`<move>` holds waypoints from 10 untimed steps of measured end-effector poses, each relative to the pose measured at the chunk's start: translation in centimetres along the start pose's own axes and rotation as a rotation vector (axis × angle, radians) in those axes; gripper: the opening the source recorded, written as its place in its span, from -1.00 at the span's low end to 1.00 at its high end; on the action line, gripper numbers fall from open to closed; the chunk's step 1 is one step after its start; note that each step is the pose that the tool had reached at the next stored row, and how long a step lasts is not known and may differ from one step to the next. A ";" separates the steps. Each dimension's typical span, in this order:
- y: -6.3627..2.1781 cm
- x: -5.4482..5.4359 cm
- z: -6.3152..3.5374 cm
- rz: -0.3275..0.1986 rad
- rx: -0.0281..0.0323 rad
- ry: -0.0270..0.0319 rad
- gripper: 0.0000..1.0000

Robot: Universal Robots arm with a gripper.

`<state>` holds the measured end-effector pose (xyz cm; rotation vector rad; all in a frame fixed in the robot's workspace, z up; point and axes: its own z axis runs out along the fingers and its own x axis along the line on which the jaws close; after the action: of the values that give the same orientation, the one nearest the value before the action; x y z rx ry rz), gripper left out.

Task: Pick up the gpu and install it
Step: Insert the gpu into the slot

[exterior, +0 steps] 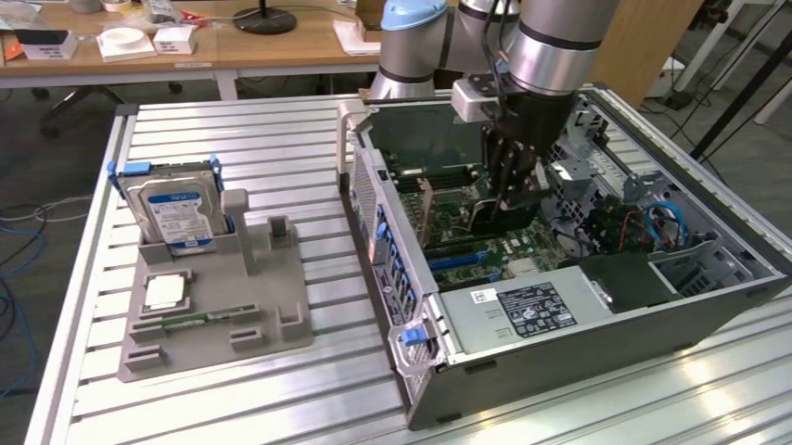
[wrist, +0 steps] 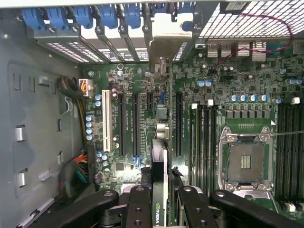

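Observation:
My gripper (exterior: 511, 190) reaches down into the open computer case (exterior: 396, 278) and is shut on the gpu (exterior: 505, 215), a thin black card held upright over the green motherboard (exterior: 495, 250). In the wrist view the gpu (wrist: 160, 166) shows edge-on between my black fingers (wrist: 138, 209), with a green logo label near them. Its silver bracket (wrist: 167, 47) points at the rear slot openings with blue clips (wrist: 107, 16). The card hangs above the long black expansion slots (wrist: 178, 123), between two of them; whether it touches a slot I cannot tell.
Memory slots (wrist: 202, 137) and an empty CPU socket (wrist: 247, 164) lie beside the card. The power supply (exterior: 526, 311) fills the case's near end. Outside the case, a grey fixture (exterior: 217, 315) holds a blue-labelled hard drive (exterior: 180, 209), a processor (exterior: 165, 292) and a green memory stick (exterior: 198, 319).

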<state>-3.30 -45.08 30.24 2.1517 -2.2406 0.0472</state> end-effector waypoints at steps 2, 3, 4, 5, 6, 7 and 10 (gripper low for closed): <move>0.00 0.0 0.32 0.000 0.0000 -0.0001 -0.47; 0.00 0.0 0.49 0.000 0.0001 -0.0001 -0.47; 0.00 0.0 0.67 0.000 0.0000 -0.0001 -0.47; 0.00 0.0 0.85 0.000 0.0000 0.0000 -0.47; 0.00 0.0 1.03 0.000 0.0001 -0.0002 -0.47; 0.00 -0.1 1.21 0.000 0.0001 -0.0001 -0.47; 0.00 -0.1 1.64 0.000 0.0000 0.0000 -0.47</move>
<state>-3.30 -45.10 28.60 2.1516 -2.2408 0.0472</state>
